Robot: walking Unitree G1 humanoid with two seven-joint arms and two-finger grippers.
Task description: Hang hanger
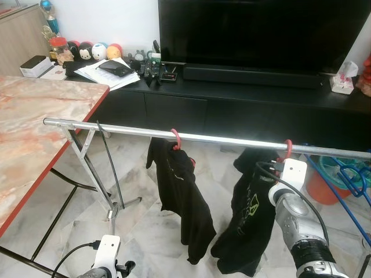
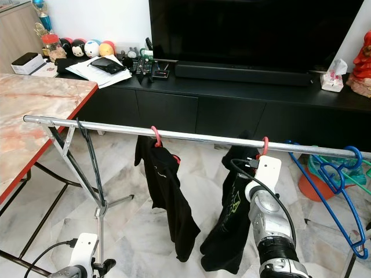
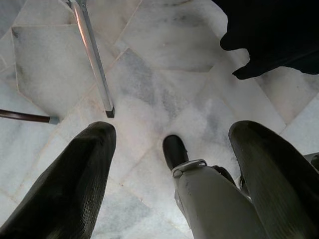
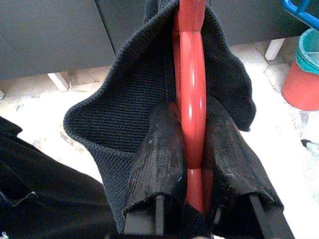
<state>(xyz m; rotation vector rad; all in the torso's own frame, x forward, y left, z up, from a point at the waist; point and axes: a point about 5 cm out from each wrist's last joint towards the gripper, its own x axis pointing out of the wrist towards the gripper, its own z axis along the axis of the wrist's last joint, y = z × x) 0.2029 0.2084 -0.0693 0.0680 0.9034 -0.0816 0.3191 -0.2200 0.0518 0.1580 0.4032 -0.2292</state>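
At about seven o'clock in the head view, nearest the camera, the left gripper hangs low over the pale marble floor, its two black fingers spread wide apart with nothing between them. At five o'clock the right gripper reaches up to the long silver metal clothes rail, its fingers clamped tight on either side of the red plastic hanger, inside the collar of the black shirt with the green print that drapes from it. That hanger's hook sits over the rail at about three o'clock. Near the centre a second red hanger is hooked on the same rail carrying another black shirt. At nine o'clock stands a marble-topped table with a red edge. Farther back, toward twelve o'clock, a low black TV cabinet bears a large dark television.
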